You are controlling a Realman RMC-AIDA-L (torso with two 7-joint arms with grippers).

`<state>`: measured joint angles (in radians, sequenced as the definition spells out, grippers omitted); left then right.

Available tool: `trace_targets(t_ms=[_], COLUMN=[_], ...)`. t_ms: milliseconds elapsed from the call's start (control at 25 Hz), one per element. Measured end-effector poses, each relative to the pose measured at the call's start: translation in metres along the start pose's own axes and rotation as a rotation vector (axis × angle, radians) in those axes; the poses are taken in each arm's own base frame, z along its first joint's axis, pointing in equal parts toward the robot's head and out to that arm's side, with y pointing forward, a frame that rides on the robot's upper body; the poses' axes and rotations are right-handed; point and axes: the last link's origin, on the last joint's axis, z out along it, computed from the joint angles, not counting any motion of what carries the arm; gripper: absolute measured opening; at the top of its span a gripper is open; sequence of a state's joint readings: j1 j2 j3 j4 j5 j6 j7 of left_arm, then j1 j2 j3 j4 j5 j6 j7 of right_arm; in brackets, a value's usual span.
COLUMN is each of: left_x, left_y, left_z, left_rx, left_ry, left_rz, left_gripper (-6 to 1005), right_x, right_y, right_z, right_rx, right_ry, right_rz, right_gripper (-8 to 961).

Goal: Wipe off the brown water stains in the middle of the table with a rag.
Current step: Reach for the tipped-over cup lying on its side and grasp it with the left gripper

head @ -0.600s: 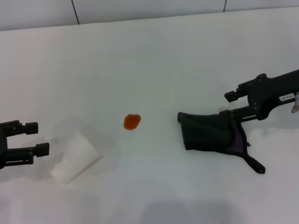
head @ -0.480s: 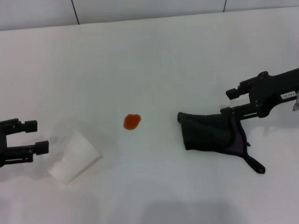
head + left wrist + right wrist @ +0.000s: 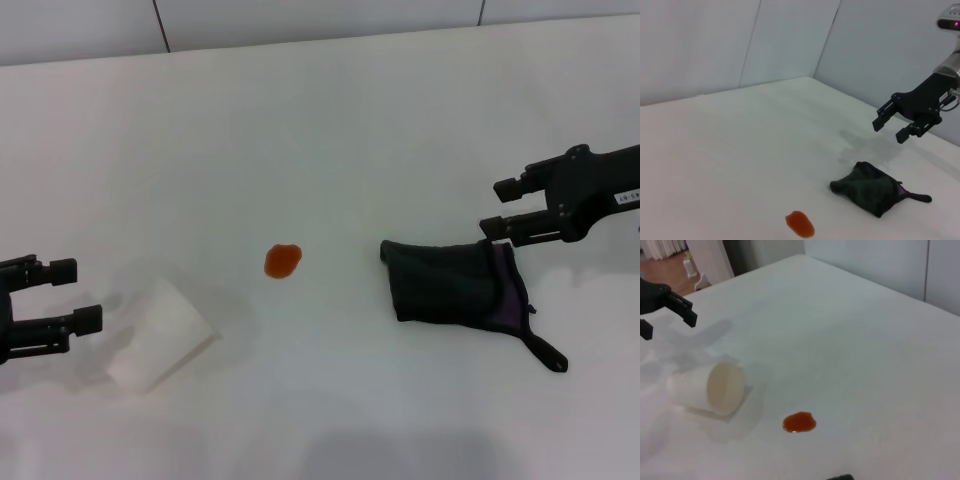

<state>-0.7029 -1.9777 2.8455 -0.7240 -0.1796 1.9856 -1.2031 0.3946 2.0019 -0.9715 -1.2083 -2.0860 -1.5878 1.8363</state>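
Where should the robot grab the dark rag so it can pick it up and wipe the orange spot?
Probably the bunched top of the rag, coming straight down from above. It lies flat on the table, so nothing sticks out sideways except the thin tail, which is too floppy. The right gripper is open and hangs just beside the rag, not touching it. The stain lies apart from it.

White paper cup [image 3: 160, 335] lies tipped on its side — open mouth visible in the right wrist view [image 3: 707, 388], inside looks cream-coloured. Faint shadow around it. Behind: pale wall panels [image 3: 320, 20] with dark vertical seams. Far corner of the right wrist view shows a wood-toned floor [image 3: 675, 282] — blurred.
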Motion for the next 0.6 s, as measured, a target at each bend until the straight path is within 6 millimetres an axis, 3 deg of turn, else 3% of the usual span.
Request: trace_targets(t_ms=[400,600], left_x=[-0.002,0.0036], left_y=[0.0014,-0.0026], left_z=[-0.0006,-0.0055], left_rx=[0.0,-0.002], left_ry=[0.004,-0.08], left_rz=[-0.005,-0.064], left_gripper=[826,826], right_x=[0.0021,0.0016], right_y=[0.0023,0.0031], right_z=[-0.001,0.0003], right_rx=[0.0,-0.005], right_ry=[-0.008,-0.007], right_rz=[0.003,0.001], right_gripper=[576,575])
